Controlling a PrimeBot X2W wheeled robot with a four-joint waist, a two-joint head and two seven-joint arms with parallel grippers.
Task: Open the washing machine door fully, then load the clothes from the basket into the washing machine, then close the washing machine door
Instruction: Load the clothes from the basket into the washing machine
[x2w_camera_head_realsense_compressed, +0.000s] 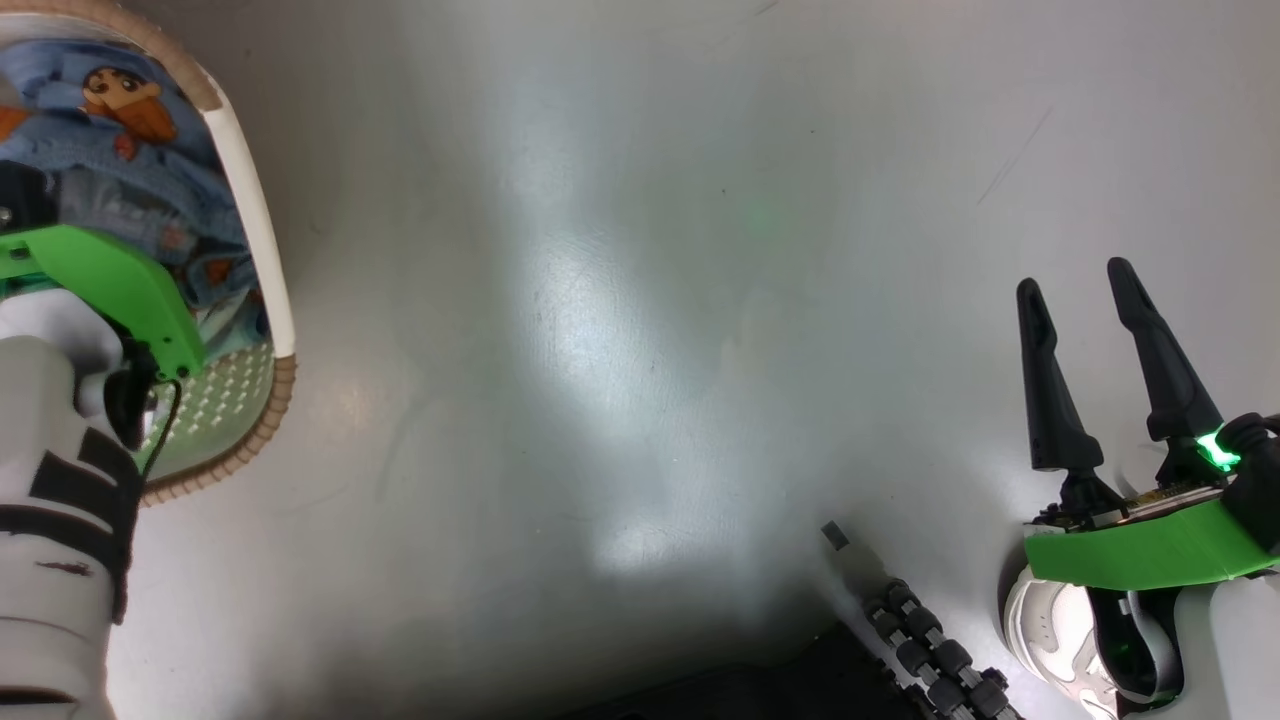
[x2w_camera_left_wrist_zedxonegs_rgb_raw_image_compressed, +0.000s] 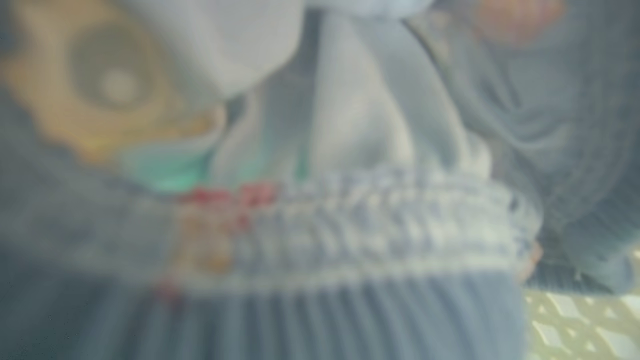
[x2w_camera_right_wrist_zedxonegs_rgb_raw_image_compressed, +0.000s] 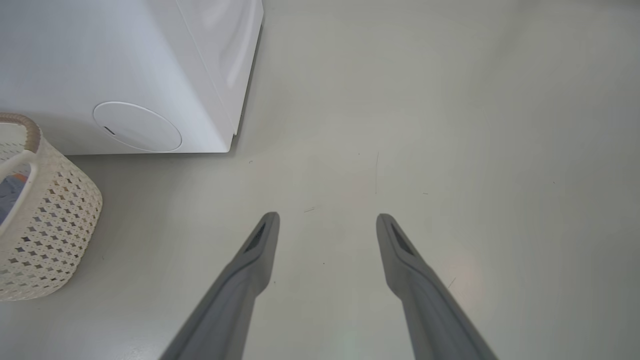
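Inside upright basket (x2w_camera_head_realsense_compressed: 262, 250), crumpled clothes (x2w_camera_head_realsense_compressed: 120, 150)

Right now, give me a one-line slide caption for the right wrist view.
Open right gripper above the floor; white washing machine and cream perforated basket at the view's left.

The clothes (x2w_camera_left_wrist_zedxonegs_rgb_raw_image_compressed: 320, 310) are very close and blurred. Nearest is light blue ribbed fabric, and just behind it a gathered pale waistband (x2w_camera_left_wrist_zedxonegs_rgb_raw_image_compressed: 380, 225) runs from left to right. Farther, on the left, there is an orange-brown cartoon figure (x2w_camera_left_wrist_zedxonegs_rgb_raw_image_compressed: 95, 90), and in the far middle a pale lining (x2w_camera_left_wrist_zedxonegs_rgb_raw_image_compressed: 350, 110). At the near right corner is the cream perforated wall of the basket (x2w_camera_left_wrist_zedxonegs_rgb_raw_image_compressed: 580, 325).
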